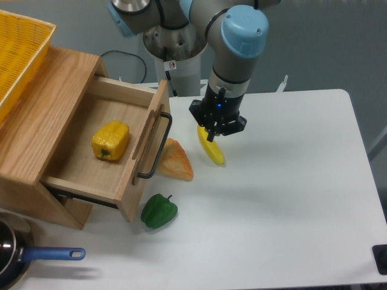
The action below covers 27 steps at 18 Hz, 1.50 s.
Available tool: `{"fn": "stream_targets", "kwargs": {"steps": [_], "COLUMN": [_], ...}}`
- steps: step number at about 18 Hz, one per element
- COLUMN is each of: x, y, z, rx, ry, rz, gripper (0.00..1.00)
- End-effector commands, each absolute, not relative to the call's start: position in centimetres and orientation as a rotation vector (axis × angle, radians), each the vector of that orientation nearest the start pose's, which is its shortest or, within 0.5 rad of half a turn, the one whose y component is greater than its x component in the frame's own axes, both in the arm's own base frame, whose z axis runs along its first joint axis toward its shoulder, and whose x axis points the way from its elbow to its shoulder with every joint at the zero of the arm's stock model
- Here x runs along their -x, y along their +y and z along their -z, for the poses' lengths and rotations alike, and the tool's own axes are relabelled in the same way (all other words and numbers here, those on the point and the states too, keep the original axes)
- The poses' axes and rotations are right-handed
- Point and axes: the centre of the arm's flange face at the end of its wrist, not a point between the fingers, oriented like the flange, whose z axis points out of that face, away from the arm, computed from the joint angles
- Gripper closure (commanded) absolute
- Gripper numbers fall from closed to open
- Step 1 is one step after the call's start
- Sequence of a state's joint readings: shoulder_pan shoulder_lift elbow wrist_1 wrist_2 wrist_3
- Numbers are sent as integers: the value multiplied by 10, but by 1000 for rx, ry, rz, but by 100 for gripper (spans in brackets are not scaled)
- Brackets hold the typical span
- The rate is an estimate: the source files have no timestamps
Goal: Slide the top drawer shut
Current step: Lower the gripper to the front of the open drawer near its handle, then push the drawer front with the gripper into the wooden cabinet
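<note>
The top drawer of light oak wood stands pulled out of the cabinet, with a yellow bell pepper lying inside. Its front panel carries a thin black bar handle that faces right. My gripper hangs right of the drawer front, above the table, and is shut and empty, above a yellow banana that lies on the table. The fingertips show in front of the banana.
A slice of bread or sandwich lies just right of the handle. A green bell pepper sits by the drawer's front corner. A yellow basket rests on the cabinet. A blue-handled pan is at the bottom left.
</note>
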<state>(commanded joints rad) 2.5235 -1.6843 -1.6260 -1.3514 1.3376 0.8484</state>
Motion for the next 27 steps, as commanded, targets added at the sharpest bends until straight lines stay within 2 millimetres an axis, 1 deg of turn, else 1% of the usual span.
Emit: {"fn": "stream_targets", "kwargs": {"steps": [6,9,12,14,16,18,20,23,25,27], "x": [321,310,307,300,297,295,290,288,281,278], "y": [460,468,470,473,474,475,479,480,484,485], "z": [-428,-428,-429,-433,-434,-434,-434,-434,-433,-433], "rx": [2923,2922,2910,2904,2904,2903,2905,2905,2909,2908], "ry": [-152,-163,-173,-171,-173,-173,-175,-182,-169,-180], "rz": [173,183,200,199,199,202,205,208,212,216], "gripper": [93,93,93,93,93,93,93,93,93,93]}}
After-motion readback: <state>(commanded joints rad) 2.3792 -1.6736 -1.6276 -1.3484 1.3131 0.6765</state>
